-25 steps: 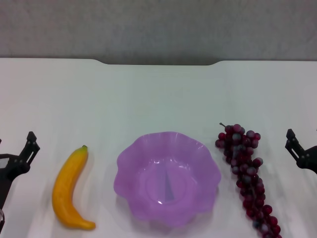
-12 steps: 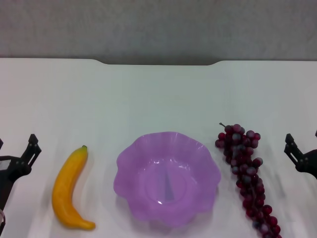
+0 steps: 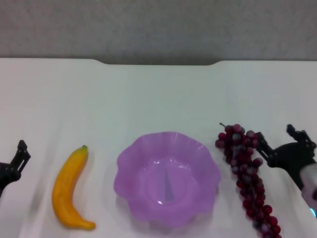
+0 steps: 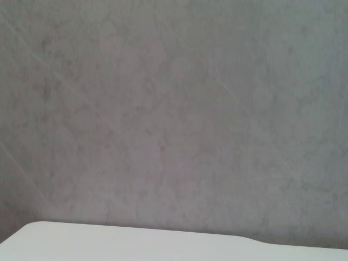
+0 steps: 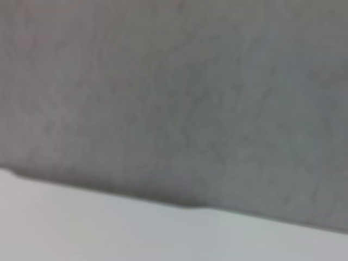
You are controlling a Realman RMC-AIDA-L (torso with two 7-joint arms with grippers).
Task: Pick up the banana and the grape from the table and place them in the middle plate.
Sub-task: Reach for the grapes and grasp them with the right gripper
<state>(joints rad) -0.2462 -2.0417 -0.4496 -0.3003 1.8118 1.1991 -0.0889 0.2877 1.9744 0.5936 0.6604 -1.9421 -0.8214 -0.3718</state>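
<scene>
You have the banana (image 3: 69, 189) and grape (image 3: 246, 177) flanking the empty middle plate (image 3: 167, 177) near the bench's (image 3: 158, 94) front edge. Right pincer (image 3: 282, 144), tips apart, sits just beside the grape, likely approaching. Left pincer (image 3: 12, 163) at left edge: state unclear.

Plain grey wall (image 3: 158, 27) behind

Place: a bare test bench, lab-like.
Evidence: plain white table (image 3: 158, 94); mottled grey wall (image 3: 158, 27) directly behind the table.
</scene>
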